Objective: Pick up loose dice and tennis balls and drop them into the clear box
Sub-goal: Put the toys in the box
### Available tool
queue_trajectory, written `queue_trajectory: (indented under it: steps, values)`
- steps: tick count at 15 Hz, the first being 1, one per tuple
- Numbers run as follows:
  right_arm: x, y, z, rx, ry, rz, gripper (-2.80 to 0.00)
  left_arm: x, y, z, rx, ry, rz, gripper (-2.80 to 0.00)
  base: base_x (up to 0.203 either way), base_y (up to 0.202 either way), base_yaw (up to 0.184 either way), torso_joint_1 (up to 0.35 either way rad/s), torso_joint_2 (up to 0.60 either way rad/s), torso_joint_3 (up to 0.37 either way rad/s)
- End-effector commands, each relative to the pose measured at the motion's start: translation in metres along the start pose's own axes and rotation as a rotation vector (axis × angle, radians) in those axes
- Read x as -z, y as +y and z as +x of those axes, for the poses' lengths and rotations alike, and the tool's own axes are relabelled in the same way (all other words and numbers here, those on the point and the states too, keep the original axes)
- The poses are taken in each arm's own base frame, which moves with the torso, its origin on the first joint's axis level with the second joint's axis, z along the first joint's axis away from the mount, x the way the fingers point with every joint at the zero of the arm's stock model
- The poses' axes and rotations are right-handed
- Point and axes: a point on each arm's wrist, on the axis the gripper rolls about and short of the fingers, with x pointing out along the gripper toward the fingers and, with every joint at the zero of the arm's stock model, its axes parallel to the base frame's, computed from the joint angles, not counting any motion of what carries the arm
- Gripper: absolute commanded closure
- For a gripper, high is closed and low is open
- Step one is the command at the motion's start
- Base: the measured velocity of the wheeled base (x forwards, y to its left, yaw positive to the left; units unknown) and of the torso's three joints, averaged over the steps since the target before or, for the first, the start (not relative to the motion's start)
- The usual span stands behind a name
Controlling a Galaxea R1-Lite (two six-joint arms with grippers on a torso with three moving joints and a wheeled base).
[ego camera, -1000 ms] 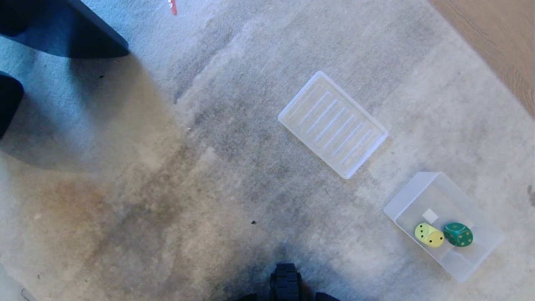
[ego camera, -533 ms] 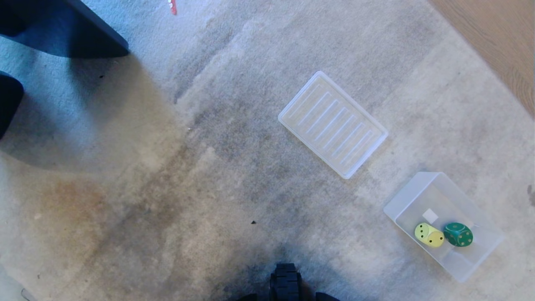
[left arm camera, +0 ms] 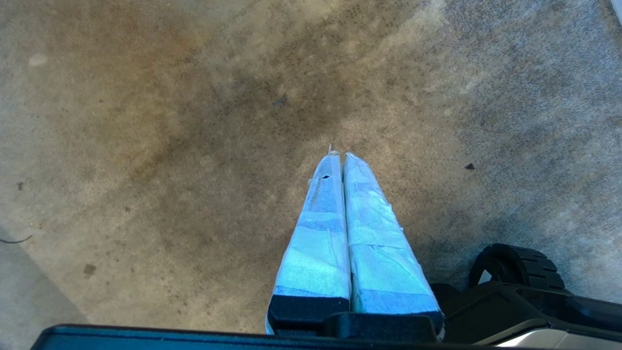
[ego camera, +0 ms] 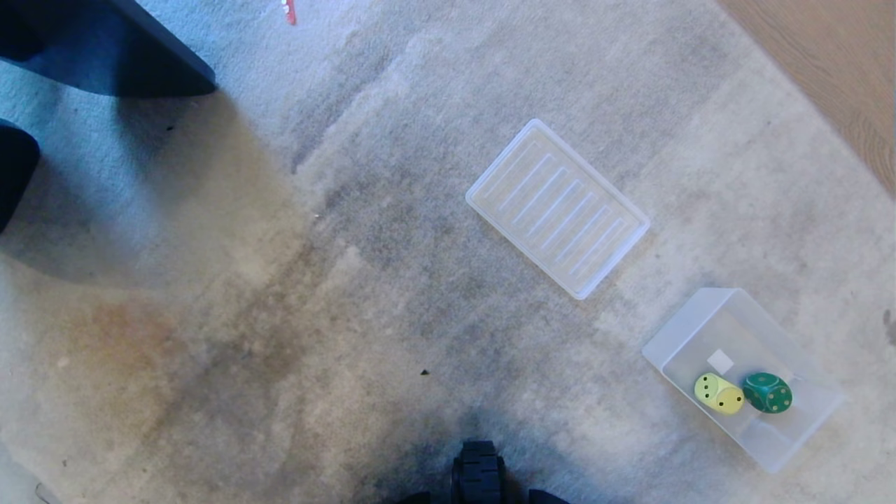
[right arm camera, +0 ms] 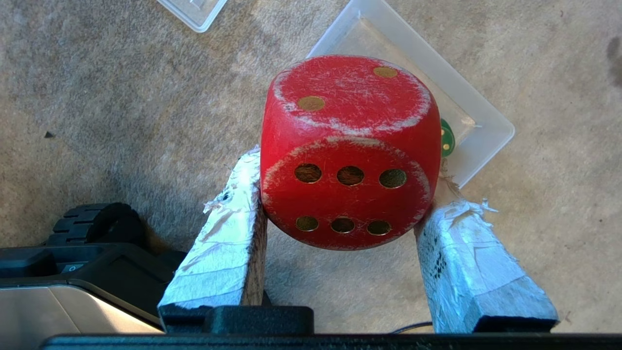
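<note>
Dice first, head view: small translucent rectangular clear box (ego camera: 743, 378) low at the right on the pale stained carpet (ego camera: 294, 294), already holding a yellow round-cornered die (ego camera: 718, 393) and a dark green die (ego camera: 768, 393), side by side and touching near the box's near end. Flat translucent ribbed tray (ego camera: 558, 208) farther off and to the left of the box, apart from it, empty. Sliver of something red (ego camera: 290, 11) at the far edge, too cropped to name. Dark furniture shapes (ego camera: 105, 45) at the far left; strip of wooden floor (ego camera: 826, 63) at the far right. Black ribbed wheel (ego camera: 479, 473) at the near edge. Neither arm visible here; no tennis balls or beige die visible either.

Left wrist view: left gripper (left arm camera: 338, 156) with taped fingers pressed flat together on nothing, hanging over bare carpet. Parked, by the look of it, to keep clear of the working side.

Right wrist view: right gripper (right arm camera: 340, 194) clamped on a scuffed red wooden die (right arm camera: 347, 150), one taped finger on each opposite flat face, six-pip face toward the camera. Grip on the flats likely chosen against slipping on the rounded corners. Held well above the carpet, with a corner of the clear box directly beyond it and a sliver of the green die peeping past its edge. Probably lined up for a drop into the box.
</note>
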Motion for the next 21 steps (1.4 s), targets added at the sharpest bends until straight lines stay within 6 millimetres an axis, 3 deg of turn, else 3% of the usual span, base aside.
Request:
queue_trajectory:
  steps: [1,21]
  values:
    - [0.0004,0.0000,0.0001,-0.001,0.001,0.000,0.00,0.0000,0.0000,0.0000,-0.001,0.000,-0.001,0.00,0.000,0.000,0.000,0.000,0.00,0.000]
    - [0.0004,0.0000,0.0001,0.000,0.001,0.000,0.00,0.0000,0.0000,0.0000,-0.001,0.000,-0.001,0.00,0.000,0.000,0.000,0.000,0.00,0.000]
